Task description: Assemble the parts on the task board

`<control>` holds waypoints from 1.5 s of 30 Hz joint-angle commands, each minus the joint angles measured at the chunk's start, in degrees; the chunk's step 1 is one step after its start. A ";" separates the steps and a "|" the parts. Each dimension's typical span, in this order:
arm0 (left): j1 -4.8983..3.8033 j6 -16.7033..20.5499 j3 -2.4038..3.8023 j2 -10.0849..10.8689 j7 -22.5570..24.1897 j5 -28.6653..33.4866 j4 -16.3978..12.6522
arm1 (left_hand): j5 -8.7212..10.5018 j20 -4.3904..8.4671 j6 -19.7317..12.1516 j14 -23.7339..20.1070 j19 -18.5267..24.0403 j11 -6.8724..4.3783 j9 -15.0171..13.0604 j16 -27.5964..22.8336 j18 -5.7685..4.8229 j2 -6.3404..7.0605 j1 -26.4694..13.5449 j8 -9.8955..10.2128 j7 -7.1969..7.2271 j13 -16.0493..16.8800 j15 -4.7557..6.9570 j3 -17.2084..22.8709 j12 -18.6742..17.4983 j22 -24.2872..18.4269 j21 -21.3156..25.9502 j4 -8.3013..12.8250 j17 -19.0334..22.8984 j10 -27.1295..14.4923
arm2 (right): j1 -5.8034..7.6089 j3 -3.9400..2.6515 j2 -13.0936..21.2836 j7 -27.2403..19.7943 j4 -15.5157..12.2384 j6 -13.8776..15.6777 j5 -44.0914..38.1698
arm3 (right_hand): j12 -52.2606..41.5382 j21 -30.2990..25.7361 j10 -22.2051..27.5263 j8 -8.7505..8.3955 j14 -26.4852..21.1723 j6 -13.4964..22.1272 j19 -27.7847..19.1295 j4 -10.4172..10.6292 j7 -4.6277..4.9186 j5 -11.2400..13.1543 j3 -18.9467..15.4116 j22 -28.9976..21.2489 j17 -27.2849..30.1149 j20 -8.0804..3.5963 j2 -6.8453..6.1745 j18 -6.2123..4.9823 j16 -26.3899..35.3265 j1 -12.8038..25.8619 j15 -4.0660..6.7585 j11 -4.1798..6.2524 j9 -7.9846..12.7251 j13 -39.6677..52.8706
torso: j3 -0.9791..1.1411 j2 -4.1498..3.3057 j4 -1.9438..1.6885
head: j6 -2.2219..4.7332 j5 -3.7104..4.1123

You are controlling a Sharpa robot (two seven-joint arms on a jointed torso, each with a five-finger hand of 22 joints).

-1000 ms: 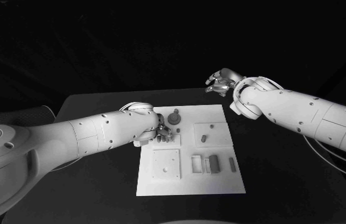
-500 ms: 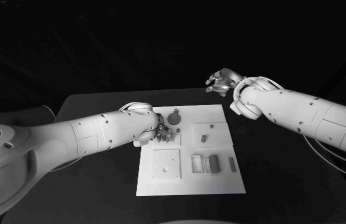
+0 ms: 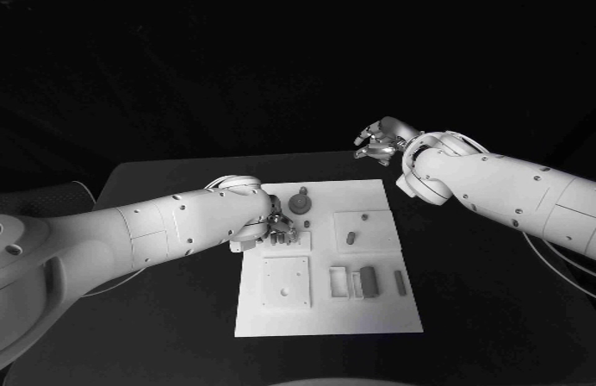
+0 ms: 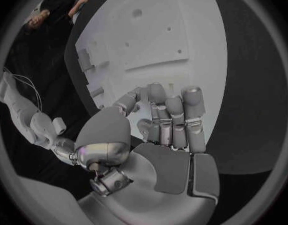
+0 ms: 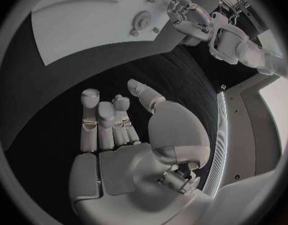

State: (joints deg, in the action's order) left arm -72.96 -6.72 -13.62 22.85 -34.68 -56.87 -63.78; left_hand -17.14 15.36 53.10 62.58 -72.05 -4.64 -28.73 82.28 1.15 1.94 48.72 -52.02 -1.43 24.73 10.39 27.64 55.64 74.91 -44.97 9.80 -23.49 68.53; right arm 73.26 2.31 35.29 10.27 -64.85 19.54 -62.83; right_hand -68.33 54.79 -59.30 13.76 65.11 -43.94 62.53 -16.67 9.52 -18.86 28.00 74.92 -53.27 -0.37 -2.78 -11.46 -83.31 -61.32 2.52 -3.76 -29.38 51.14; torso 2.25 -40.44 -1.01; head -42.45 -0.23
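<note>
On the black table (image 3: 162, 188) lies the white task board (image 3: 325, 317), with small parts (image 3: 368, 277) on it. The left hand (image 3: 278, 228) rests over its far left side, fingers curled, holding nothing I can see. The right hand (image 3: 381, 140) floats past the far edge, fingers apart and empty.

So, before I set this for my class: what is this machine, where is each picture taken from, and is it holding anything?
It is a robot with two white arms, each ending in a silver many-fingered hand. One picture looks down from its head; the two round ones come from cameras at its wrists. On the black table lies the white rectangular task board with small grey parts on it. The left hand is low over the board's far left area; I cannot tell whether it grips a part. The right hand hangs beyond the board, fingers apart, holding nothing.
</note>
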 commanded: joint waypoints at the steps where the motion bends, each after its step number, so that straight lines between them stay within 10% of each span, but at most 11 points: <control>1: 0.01 -0.13 0.02 -0.12 0.71 2.05 -0.07 | -0.73 0.03 -0.54 -0.46 0.37 0.31 0.68 0.40 3.13 -3.15 2.50 1.41 -0.28 -0.07 -0.27 1.38 0.27 1.01 -0.05 2.25 0.11 -0.43 | 0.00 -0.02 0.01 -0.15 -0.08 -0.99 -0.54 | -0.25 -0.30 0.35 0.12 -0.31 -0.45 -0.23 0.02 0.74 0.01 -0.08 0.68 0.07 -0.06 0.17 -3.54 0.10 0.30 -0.09 0.05 0.10 -0.08 | -0.01 0.00 -0.01 | -0.04 0.01; 45: -0.16 -3.28 0.10 1.41 2.02 3.38 -0.55 | 7.49 -0.58 0.88 -0.87 0.56 1.11 -0.05 0.92 3.31 -2.79 8.53 9.98 -1.24 -0.60 -0.99 6.94 0.49 0.99 -0.53 3.12 0.53 -0.61 | -0.02 0.03 0.03 -0.08 0.19 -1.52 -0.54 | -0.31 -0.30 0.33 0.15 -0.28 -0.46 -0.22 0.00 0.73 -0.05 0.00 0.69 0.10 -0.08 0.20 -3.54 0.09 0.29 -0.09 0.05 0.12 -0.15 | 0.01 0.01 0.01 | -0.08 0.19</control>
State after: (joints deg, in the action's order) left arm -73.05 -7.96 -13.56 24.27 -33.21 -53.83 -64.17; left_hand -9.91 14.71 53.54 61.89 -71.47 -3.80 -28.73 82.99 1.12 3.17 52.65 -42.22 -2.66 24.18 9.25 29.86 56.13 74.93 -45.24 8.46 -23.00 67.77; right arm 73.26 2.34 35.37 10.33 -64.66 18.84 -62.84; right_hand -68.33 54.79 -59.30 13.76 65.11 -43.94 62.53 -16.67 9.52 -18.86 28.00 74.91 -53.23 -0.37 -2.78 -11.46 -83.31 -61.32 2.52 -3.76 -29.33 51.05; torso 2.30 -40.40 -0.97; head -42.49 -0.09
